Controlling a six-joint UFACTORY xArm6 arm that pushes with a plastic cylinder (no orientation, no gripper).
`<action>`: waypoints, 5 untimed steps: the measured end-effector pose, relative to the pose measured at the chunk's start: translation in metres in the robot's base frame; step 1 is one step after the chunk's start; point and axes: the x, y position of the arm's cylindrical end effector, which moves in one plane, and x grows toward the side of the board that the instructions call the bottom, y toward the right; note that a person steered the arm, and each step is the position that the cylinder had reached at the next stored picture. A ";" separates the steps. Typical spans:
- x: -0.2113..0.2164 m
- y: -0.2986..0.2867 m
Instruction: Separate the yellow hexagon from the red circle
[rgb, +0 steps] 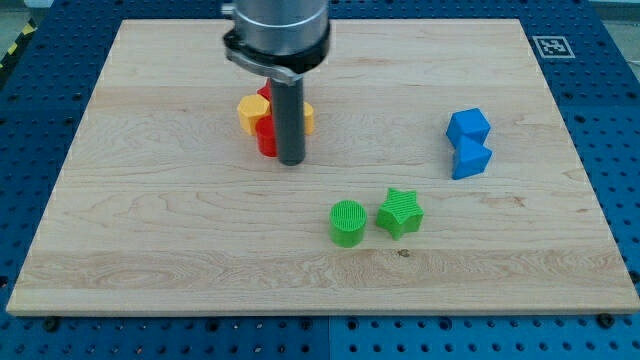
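A yellow hexagon (251, 113) lies on the wooden board (150, 220) at the view's upper middle. A red block (265, 134) touches its right side; its shape is partly hidden, so I cannot confirm it as the circle. Another yellow block (308, 117) peeks out to the right of the rod. My tip (291, 160) stands just right of and below the red block, close to or touching it. The rod hides the middle of this cluster.
A green cylinder (347, 222) and a green star (400, 212) lie side by side at the lower middle. Two blue blocks (468, 143) lie touching at the view's right. A tag marker (551, 45) sits at the board's top right corner.
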 end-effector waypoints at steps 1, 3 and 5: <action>0.000 -0.027; -0.040 -0.080; -0.085 -0.170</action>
